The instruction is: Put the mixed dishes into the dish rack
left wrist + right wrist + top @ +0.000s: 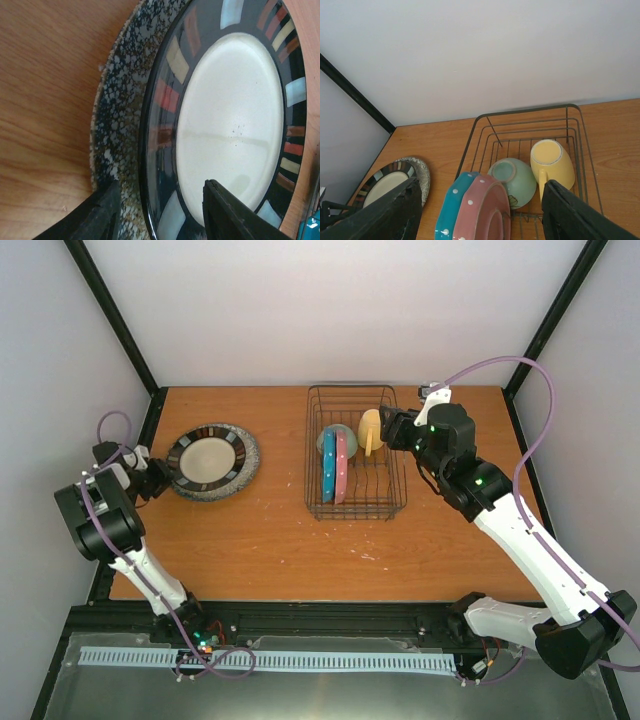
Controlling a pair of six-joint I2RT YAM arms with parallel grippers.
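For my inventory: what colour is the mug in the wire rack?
Yellow. The round yellow ceramic mug shows best in the right wrist view.
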